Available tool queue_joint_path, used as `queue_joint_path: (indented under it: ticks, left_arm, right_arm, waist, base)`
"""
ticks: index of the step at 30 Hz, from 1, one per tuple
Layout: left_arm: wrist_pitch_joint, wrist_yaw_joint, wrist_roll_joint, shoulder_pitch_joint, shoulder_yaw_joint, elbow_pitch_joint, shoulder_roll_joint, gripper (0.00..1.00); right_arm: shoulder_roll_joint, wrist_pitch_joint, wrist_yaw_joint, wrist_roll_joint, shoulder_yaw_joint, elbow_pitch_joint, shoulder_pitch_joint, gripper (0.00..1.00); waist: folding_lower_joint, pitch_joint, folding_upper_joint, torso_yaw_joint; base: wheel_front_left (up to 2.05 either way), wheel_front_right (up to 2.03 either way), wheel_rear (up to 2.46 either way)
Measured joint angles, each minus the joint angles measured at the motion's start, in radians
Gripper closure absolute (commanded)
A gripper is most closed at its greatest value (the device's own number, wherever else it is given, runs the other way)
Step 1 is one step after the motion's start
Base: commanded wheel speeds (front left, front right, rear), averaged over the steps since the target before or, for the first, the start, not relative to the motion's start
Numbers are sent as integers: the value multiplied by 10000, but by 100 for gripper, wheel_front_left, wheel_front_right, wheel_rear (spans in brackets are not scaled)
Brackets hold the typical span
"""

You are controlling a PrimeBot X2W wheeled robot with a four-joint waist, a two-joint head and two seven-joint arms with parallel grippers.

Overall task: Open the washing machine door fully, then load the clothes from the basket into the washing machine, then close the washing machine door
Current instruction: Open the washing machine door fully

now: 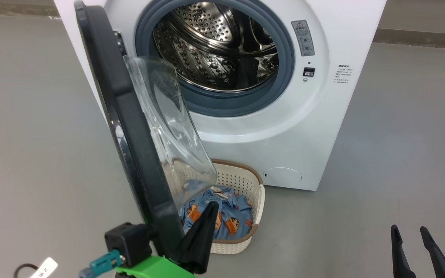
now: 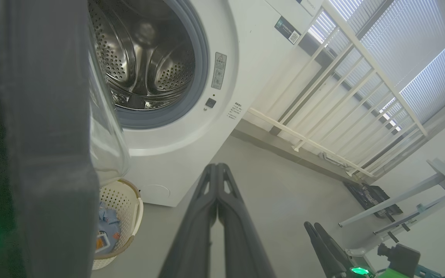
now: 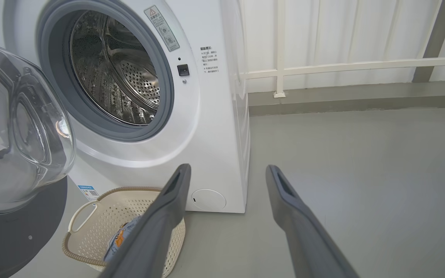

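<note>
Though open, door [image 1: 129, 127] beside left pincer [image 1: 211, 208].

My left gripper [image 2: 216, 166] had two long dark tapered fingers, slotted near tips. Wrist bracket [image 1: 157, 269] was bright green. Camera housing [image 1: 128, 241] was black, boxy. Connector [image 1: 104, 263] was teal. White tag [image 1: 45, 268] hung on black cable [image 1: 22, 267]. My right gripper [image 1: 408, 231] had matching slim black fingers.
</note>
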Motion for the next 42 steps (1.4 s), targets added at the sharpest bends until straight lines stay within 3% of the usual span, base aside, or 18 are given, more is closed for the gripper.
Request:
queue_joint_path:
  ticks: [11,26,42]
  left_arm:
    - [-138,522,-355,382,-82,926,8,100]
    - [-1655,1070,-905,219,-82,2414,4,100]
    - [-2102,1406,-545,89,180,2683,81,100]
  right_arm:
    - [0,0,0,0,-75,119,-5,0]
    - [0,0,0,-12,-79,150,-173,0]
    - [-2,0,0,-12,17,161,-178,0]
  waist:
    - [0,156,0,106]
    - [0,288,0,428]
    - [0,444,0,1465]
  base:
    - [0,0,0]
    - [0,0,0]
    - [0,0,0]
